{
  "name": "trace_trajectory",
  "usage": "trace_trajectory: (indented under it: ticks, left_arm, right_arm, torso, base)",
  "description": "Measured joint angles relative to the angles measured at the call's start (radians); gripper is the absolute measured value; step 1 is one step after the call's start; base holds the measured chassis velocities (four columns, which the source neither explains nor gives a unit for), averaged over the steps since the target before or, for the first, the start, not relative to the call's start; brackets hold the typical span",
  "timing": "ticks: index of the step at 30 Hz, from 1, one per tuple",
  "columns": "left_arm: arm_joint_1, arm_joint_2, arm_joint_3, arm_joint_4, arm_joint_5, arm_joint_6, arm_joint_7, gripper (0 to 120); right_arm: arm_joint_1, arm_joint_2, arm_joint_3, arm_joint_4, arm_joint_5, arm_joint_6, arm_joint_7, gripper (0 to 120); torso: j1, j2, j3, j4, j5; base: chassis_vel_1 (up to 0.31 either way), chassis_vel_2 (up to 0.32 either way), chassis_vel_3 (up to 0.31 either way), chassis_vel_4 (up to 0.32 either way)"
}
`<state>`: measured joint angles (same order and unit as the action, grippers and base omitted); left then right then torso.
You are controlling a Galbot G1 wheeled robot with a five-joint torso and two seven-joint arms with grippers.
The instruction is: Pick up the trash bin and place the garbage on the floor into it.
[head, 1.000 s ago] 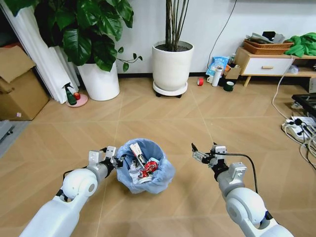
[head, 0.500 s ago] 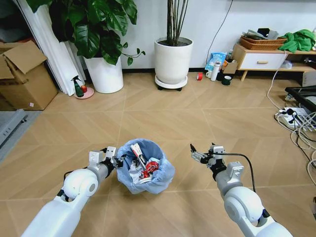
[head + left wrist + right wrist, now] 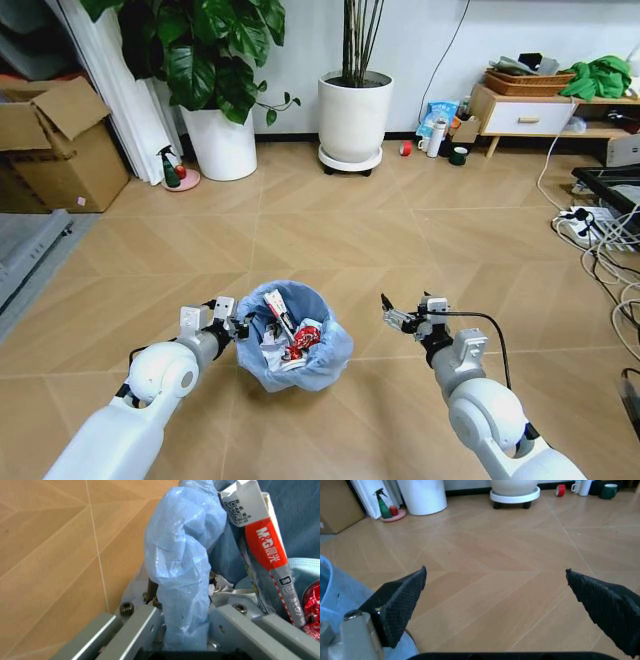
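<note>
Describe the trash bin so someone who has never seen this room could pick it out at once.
On the tan chevron floor, look nearest the robot, between its two arms. The trash bin sits there, its rim clamped by the left pincer, while the open right pincer hangs beside it. Unlike the big white plant pots by the wall, it is small, lined with crinkly light-blue plastic and full of wrappers.

Bin [image 3: 296, 336] lower centre on floor [image 3: 330, 230], garbage [image 3: 288, 336] inside, left gripper [image 3: 236, 326] at its rim, right gripper [image 3: 390, 314] right of it, pots [image 3: 355, 120] upper centre.

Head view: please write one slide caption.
Left claw grips the trash bin rim; open right claw hovers beside it.
</note>
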<state>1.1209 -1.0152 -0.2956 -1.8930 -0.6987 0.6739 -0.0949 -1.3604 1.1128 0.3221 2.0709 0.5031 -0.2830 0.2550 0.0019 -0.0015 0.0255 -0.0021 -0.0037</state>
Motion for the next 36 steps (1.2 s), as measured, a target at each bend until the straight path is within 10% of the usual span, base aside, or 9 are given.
trace_trajectory:
  ticks: [36]
  left_arm:
    - [0.017, -0.003, -0.008, -0.018, 0.011, -0.002, -0.003, 0]
  right_arm:
    - [-0.034, 0.011, 0.016, 0.017, -0.006, 0.010, 0.002, 100]
  torso:
    - [0.000, 0.000, 0.000, 0.0000, 0.0003]
  base:
    - [0.190, -0.065, -0.189, 0.067]
